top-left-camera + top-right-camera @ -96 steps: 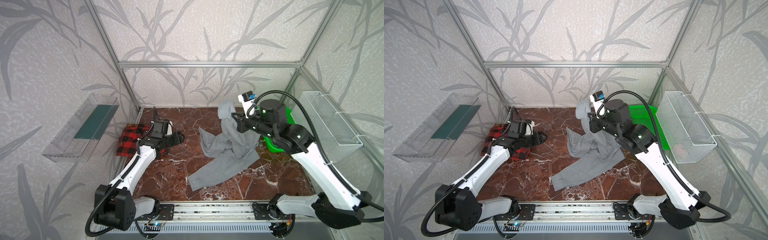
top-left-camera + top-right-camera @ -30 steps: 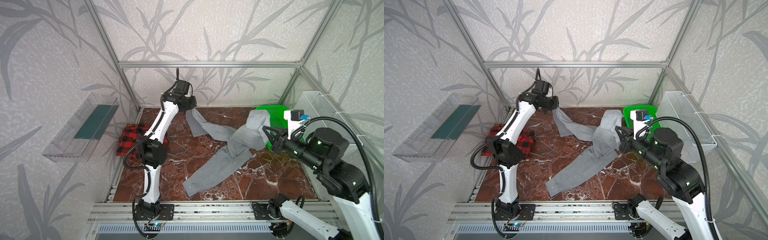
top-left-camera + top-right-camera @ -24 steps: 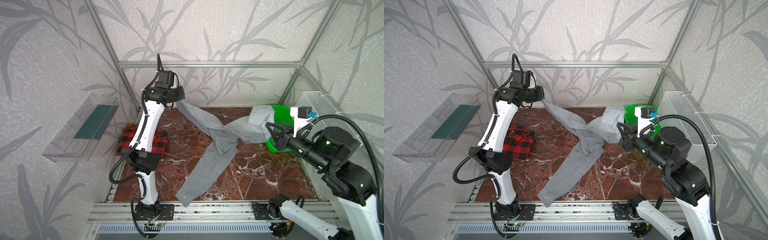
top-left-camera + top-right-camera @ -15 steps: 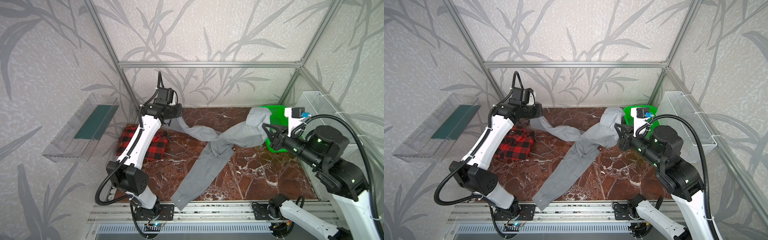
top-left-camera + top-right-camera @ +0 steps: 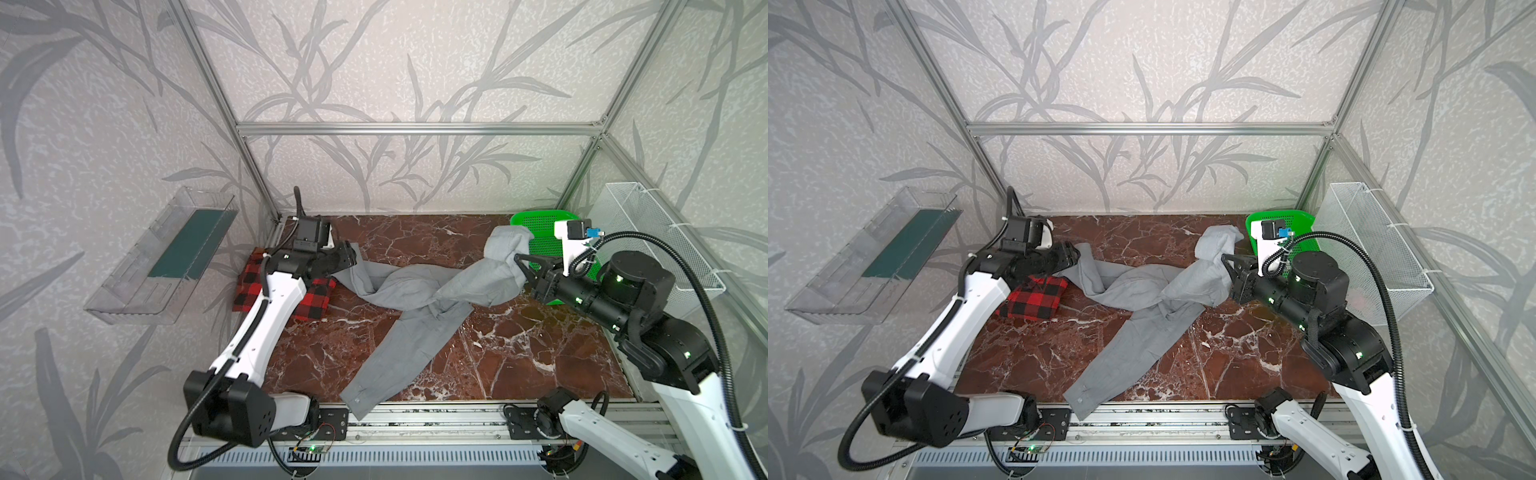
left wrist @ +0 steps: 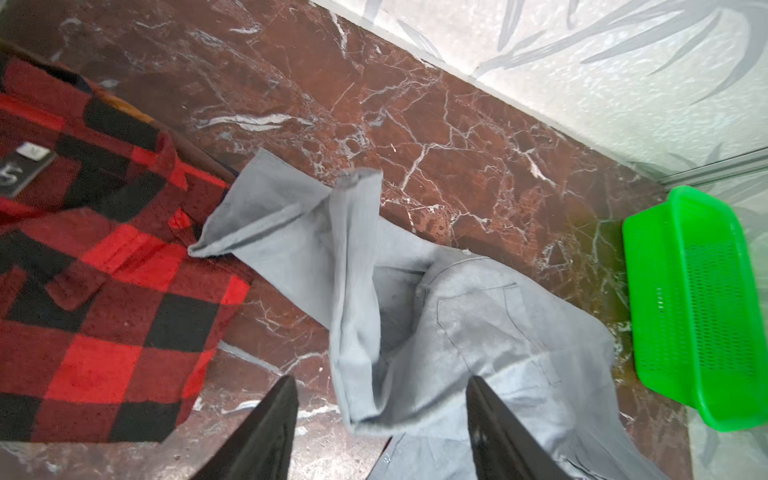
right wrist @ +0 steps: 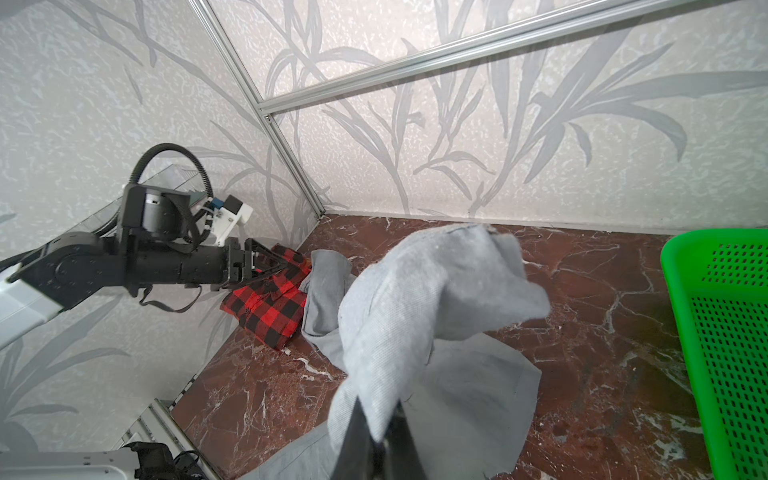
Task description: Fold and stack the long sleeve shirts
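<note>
The light gray long sleeve shirt (image 5: 415, 291) (image 5: 1142, 291) lies twisted across the marble table, one sleeve reaching the front edge. My right gripper (image 5: 517, 259) (image 7: 378, 403) is shut on a bunched part of it, held above the table beside the green basket. My left gripper (image 5: 351, 255) (image 6: 380, 380) hovers at the back left with jaws wide apart. The shirt's loose end (image 6: 291, 216) lies below it, free of both fingers. The red-and-black plaid shirt (image 5: 1034, 299) (image 6: 83, 270) lies folded under the left arm, touching the gray cloth's end.
A green plastic basket (image 5: 540, 224) (image 7: 727, 332) stands at the back right corner. A white wire basket (image 5: 648, 232) hangs on the right wall and a clear tray (image 5: 166, 257) on the left wall. A metal rail (image 5: 415, 411) runs along the table's front edge.
My left gripper came down from high at the back to well above the plaid shirt, opened and let go of the gray shirt's end. The right gripper kept its hold.
</note>
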You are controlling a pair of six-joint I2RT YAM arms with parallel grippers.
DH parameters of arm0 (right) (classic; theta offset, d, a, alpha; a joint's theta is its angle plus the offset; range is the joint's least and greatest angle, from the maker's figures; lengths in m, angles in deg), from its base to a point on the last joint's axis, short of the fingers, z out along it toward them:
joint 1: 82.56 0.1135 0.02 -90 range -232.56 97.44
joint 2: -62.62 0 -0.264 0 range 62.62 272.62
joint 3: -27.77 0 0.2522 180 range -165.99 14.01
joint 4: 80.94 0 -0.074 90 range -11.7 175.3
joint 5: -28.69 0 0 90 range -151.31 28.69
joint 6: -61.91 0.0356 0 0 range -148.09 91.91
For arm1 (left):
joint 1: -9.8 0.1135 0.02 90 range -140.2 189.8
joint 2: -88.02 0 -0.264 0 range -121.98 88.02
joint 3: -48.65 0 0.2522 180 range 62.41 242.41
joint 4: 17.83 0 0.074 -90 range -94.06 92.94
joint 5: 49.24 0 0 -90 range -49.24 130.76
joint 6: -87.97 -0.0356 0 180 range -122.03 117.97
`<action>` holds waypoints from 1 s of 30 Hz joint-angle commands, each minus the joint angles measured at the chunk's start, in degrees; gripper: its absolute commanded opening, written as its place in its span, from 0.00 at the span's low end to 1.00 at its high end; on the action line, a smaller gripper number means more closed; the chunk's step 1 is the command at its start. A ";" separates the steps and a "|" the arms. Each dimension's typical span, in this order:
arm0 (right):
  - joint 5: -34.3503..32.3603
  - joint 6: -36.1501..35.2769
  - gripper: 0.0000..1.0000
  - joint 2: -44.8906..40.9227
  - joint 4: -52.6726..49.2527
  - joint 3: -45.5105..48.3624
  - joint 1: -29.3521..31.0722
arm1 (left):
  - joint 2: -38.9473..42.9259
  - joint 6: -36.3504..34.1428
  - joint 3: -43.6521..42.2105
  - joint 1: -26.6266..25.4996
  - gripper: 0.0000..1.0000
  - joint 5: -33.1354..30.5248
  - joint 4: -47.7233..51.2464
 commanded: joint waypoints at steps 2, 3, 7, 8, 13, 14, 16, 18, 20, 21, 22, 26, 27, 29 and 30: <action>-0.21 -0.39 0.00 -0.71 2.08 0.34 -0.23 | 4.74 7.34 -8.46 -0.30 0.65 3.63 -3.02; -0.36 -0.37 0.00 -0.76 2.15 0.59 -0.26 | 5.63 8.18 -10.86 -0.30 0.65 3.99 -4.14; 0.82 0.79 0.00 -0.56 3.78 2.31 -0.22 | 4.90 11.00 -16.01 -1.13 0.66 6.24 -7.61; 0.87 0.98 0.00 -0.40 3.91 2.43 -0.22 | 4.18 11.53 -16.73 -2.27 0.66 7.10 -8.67; 0.48 1.51 0.00 -0.33 4.69 2.80 -0.28 | 1.18 15.75 -20.10 -12.05 0.69 4.95 -11.34; 0.26 1.61 0.00 -0.46 4.85 2.87 -0.25 | 1.61 17.33 -21.80 -13.74 0.70 4.66 -13.29; 0.00 1.78 0.00 -0.55 5.20 2.96 -0.22 | 3.95 20.20 -25.07 -17.82 0.72 2.54 -18.13; -0.09 1.96 0.00 -0.55 5.68 2.87 -0.23 | 5.88 20.62 -27.23 -22.86 0.75 -1.82 -22.15; 0.07 2.15 0.00 -0.64 6.21 2.68 -0.22 | 5.62 19.06 -29.12 -27.08 0.78 -3.57 -27.47; 0.29 2.13 0.00 -0.47 6.32 2.40 -0.30 | 4.65 17.68 -28.94 -29.06 0.79 -5.08 -28.28; 0.42 2.16 0.00 -0.30 6.10 1.96 -0.29 | 3.12 15.76 -28.62 -30.82 0.79 -6.20 -29.35; 0.52 1.79 0.00 -0.19 5.51 0.42 -0.31 | -2.43 3.45 -25.06 -38.10 0.80 -13.95 -30.34; 0.43 1.65 0.00 -0.20 5.28 -0.07 -0.31 | -3.83 -0.82 -24.06 -40.29 0.80 -17.83 -30.06; 0.58 1.36 0.00 -0.12 4.81 -1.17 -0.36 | -5.89 -7.49 -22.23 -44.33 0.81 -22.95 -28.99; 0.75 1.11 0.00 -0.02 4.44 -1.77 -0.32 | -7.11 -10.57 -21.09 -46.35 0.82 -26.47 -27.94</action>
